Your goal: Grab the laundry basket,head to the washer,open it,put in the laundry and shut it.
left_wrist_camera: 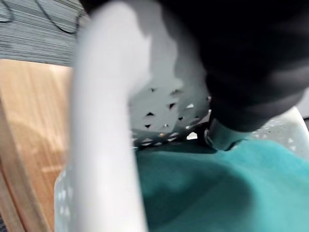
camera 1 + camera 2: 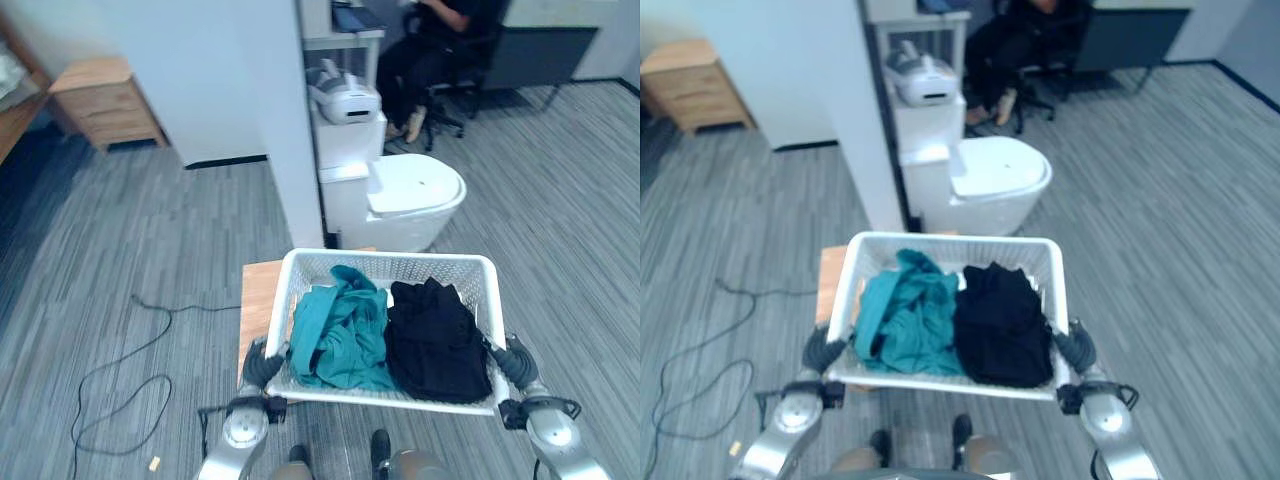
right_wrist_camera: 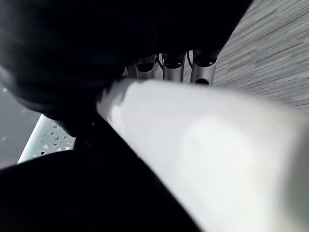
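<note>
The laundry basket (image 2: 392, 268) sits between both hands, long axis running hand to hand, over a wooden surface (image 2: 259, 295). The left hand (image 2: 262, 366) and right hand (image 2: 512, 362) each curl fingers round an end rim. The toilet (image 2: 400, 200) stands directly beyond the fingers, equally near both.

Wooden nightstand (image 2: 103, 100), seated person (image 2: 432, 45)

You see a smooth white perforated plastic basket (image 2: 300, 272) with soft teal cloth (image 2: 340, 325) and matt black cloth (image 2: 435, 340), over a small wood table (image 2: 258, 300).
</note>
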